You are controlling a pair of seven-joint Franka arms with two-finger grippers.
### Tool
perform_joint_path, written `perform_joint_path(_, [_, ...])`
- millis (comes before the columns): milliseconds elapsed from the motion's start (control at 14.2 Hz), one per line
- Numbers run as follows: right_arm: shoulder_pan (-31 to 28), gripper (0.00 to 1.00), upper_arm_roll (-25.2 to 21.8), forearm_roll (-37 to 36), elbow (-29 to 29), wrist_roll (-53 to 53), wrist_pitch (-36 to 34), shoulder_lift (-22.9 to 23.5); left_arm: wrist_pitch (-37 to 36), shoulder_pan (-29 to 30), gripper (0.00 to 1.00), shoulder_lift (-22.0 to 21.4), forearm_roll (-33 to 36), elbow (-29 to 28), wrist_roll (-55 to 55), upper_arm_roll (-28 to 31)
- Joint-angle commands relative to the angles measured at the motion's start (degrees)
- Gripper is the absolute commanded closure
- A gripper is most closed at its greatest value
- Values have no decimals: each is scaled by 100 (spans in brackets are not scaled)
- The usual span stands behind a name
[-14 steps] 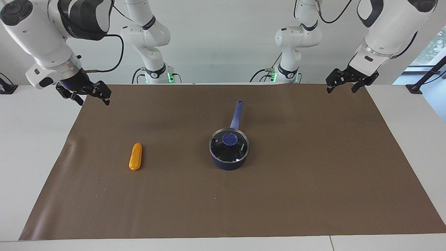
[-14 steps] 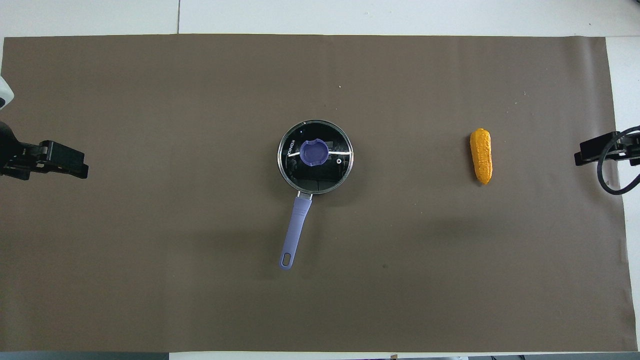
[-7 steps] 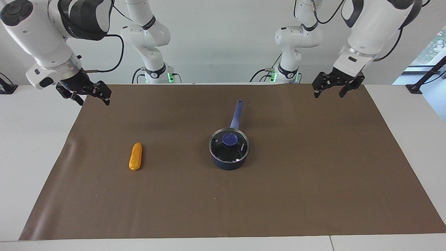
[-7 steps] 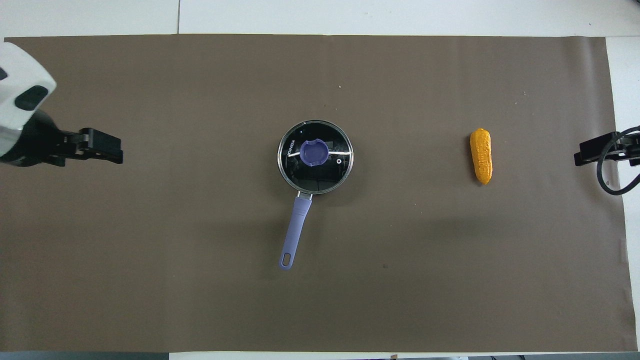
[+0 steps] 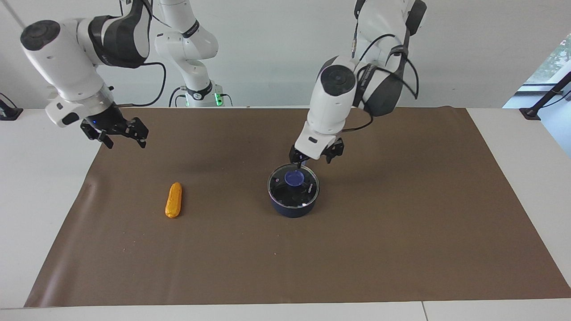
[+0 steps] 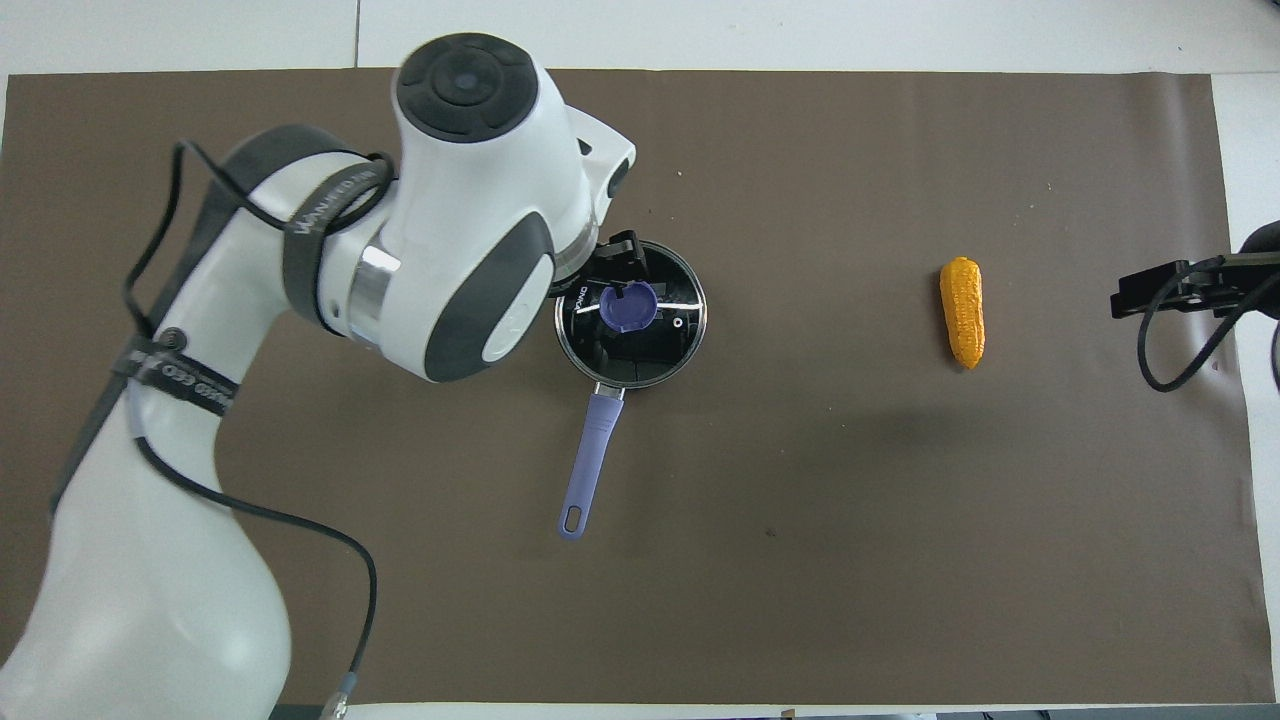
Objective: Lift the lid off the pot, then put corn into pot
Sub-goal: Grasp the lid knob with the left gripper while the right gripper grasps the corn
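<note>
The pot [image 5: 292,207] stands in the middle of the brown mat with the glass lid [image 5: 295,189] on it, blue knob [image 5: 294,178] up. Its handle [image 6: 590,452] points toward the robots. My left gripper [image 5: 314,160] hangs open just above the lid, holding nothing; it also shows in the overhead view [image 6: 612,260] over the lid [image 6: 652,345]. The corn [image 5: 173,199] lies on the mat toward the right arm's end, also seen from overhead [image 6: 963,312]. My right gripper [image 5: 119,133] is open and empty, in the air over the mat's edge at that end.
The brown mat [image 5: 401,223] covers most of the white table [image 5: 40,187]. The left arm's big white body [image 6: 440,220] covers the mat beside the pot in the overhead view.
The left arm has swung from the mat's edge at its own end to over the pot's lid. The right gripper has shifted slightly toward the corn. Pot, lid and corn have not moved.
</note>
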Motion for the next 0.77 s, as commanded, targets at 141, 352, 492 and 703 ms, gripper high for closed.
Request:
perform_joint_path(141, [305, 0, 54, 41, -892, 403, 1457, 397, 333, -177, 0, 372, 117, 226, -58, 100])
perform_joint_path(352, [331, 0, 54, 50, -1418, 438, 2275, 495, 640, -185, 0, 372, 180, 24, 39, 91])
perform_joint_path(492, [297, 0, 54, 59, -1560, 692, 2628, 722, 738, -212, 0, 381, 110, -29, -5, 100])
perform_joint_path(703, [366, 0, 54, 286, -1552, 719, 2831, 942, 747, -238, 0, 381, 145, -135, -14, 100])
